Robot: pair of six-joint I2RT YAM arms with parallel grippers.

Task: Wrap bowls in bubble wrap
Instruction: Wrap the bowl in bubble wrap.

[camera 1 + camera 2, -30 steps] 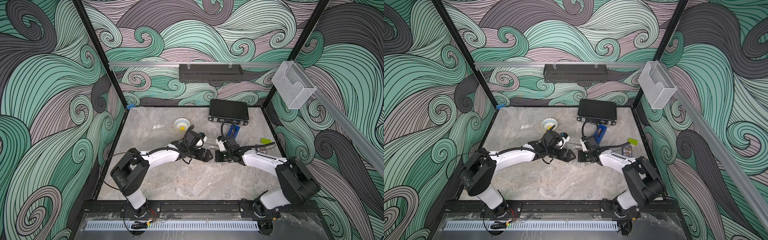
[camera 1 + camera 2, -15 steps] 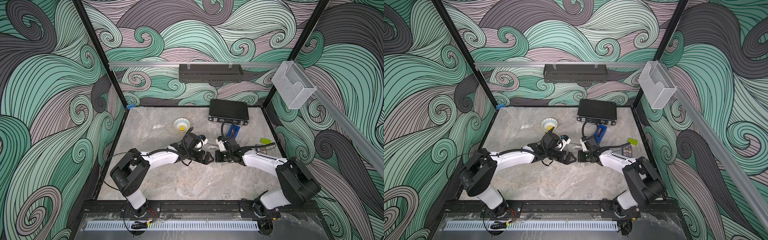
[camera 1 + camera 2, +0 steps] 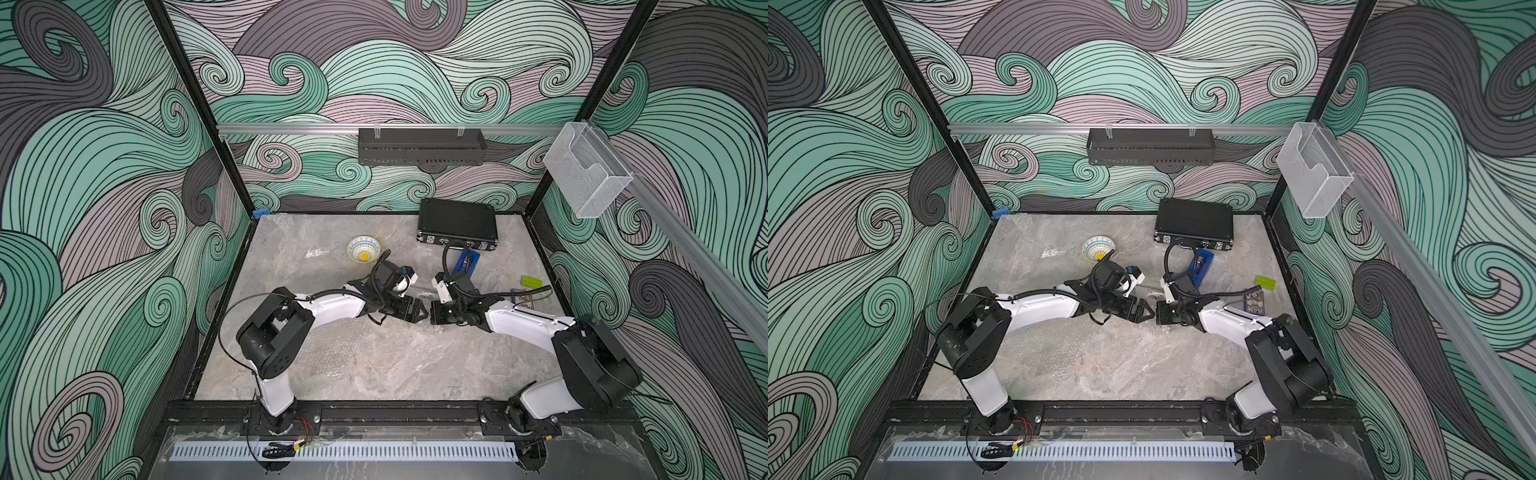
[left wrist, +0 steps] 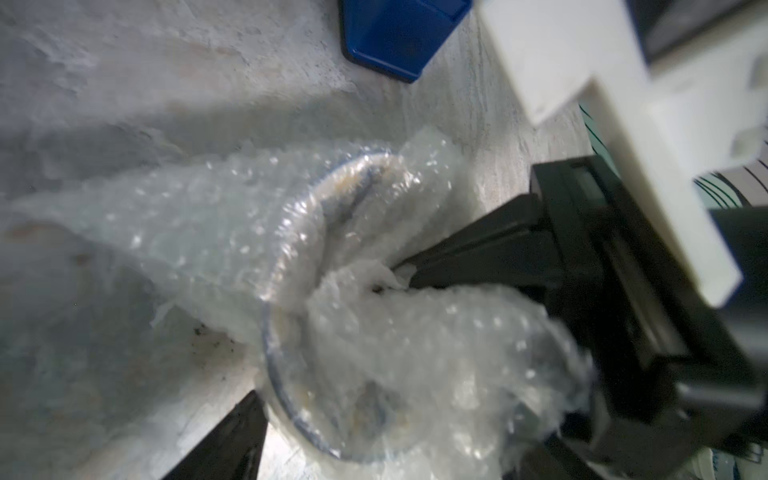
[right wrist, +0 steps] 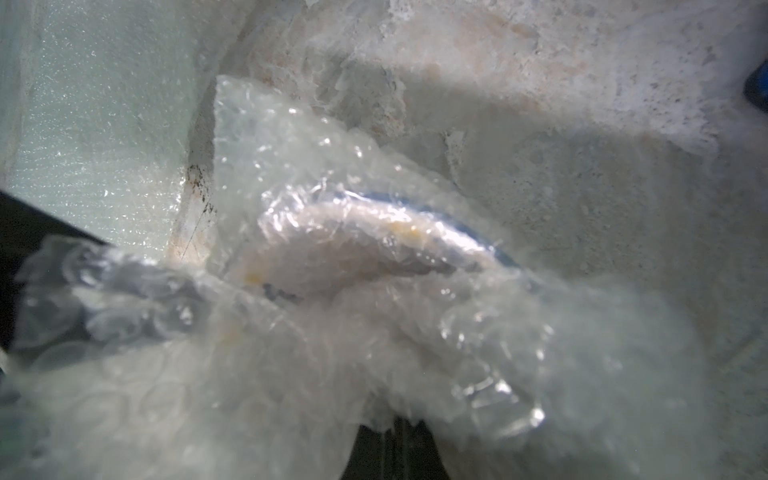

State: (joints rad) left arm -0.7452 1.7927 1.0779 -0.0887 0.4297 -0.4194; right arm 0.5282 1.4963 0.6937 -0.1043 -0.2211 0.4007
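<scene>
Marbled grey tabletop (image 3: 374, 365), mid-frame: open left claw (image 3: 420, 309) is beside the blue-rimmed ceramic bowl (image 4: 291, 399); right claw (image 4: 404, 271) pinches its clear bubble wrap (image 4: 199, 216), mid-fold.

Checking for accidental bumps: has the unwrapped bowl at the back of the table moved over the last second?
No. The bowl sits where it did, at the same gap from the black case in both top views.

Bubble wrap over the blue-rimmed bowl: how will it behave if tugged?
Probably floppy: the bubble wrap drapes and bunches where the right pincer pinches it. Likely light, and it may slide off the glazed bowl underneath, since nothing visibly fastens it.
</scene>
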